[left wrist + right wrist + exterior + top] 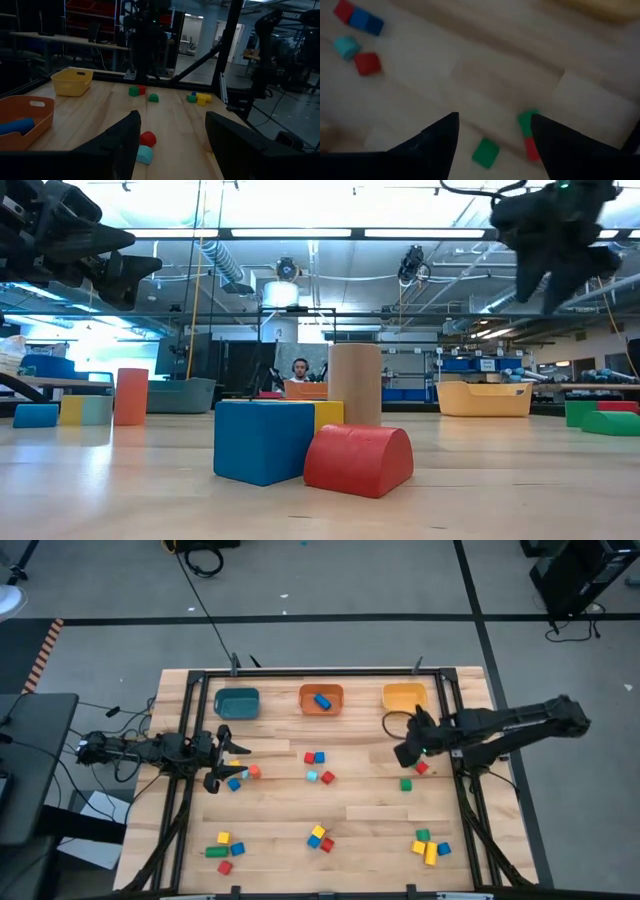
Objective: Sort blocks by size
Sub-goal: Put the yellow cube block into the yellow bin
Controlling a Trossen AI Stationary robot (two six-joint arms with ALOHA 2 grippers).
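Note:
Small coloured blocks lie in loose groups on the wooden table: red, blue and light blue ones mid-table, a green one and a red one at the right, and clusters along the near edge. A blue block lies in the orange bin. My right gripper hangs open above the table near the yellow bin, over the green block. My left gripper stands open and level at the left, with nothing between its fingers.
A teal bin stands at the far left of the bin row. A yellow, a blue and an orange block lie just beside my left gripper. A dark frame runs along the table's far edge and sides.

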